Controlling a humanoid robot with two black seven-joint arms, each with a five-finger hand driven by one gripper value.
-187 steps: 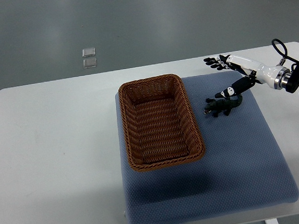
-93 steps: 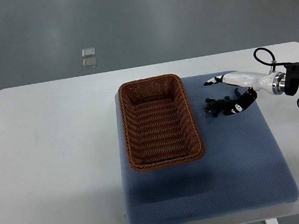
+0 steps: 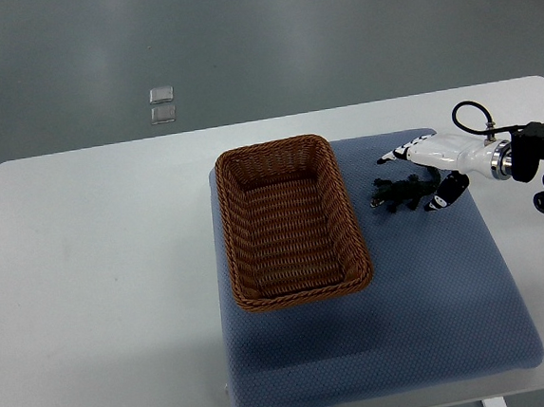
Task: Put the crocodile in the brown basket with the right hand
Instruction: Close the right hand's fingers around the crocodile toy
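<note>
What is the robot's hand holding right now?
Nothing yet. The right hand has its fingers spread around one end of the small dark green toy crocodile, lying on the blue padded mat.

1. The tabletop [image 3: 97, 276] is plain white.
2. The pad [image 3: 406, 316] on it is greyish blue with a fine dotted weave.
3. The basket [image 3: 229, 236] is warm brown, its wicker showing ribbed rows on the walls and floor.
4. The crocodile [image 3: 397, 193] is very dark green, close to black.
5. The right robot hand [image 3: 437, 156] has a glossy white shell, and its fingers [image 3: 394, 155] are banded black and white.
6. Its wrist is black with a silver ring, and a black cable [image 3: 469, 115] loops above it.
7. The floor [image 3: 286, 40] is dull grey-green, with two pale squares [image 3: 161, 104].
</note>
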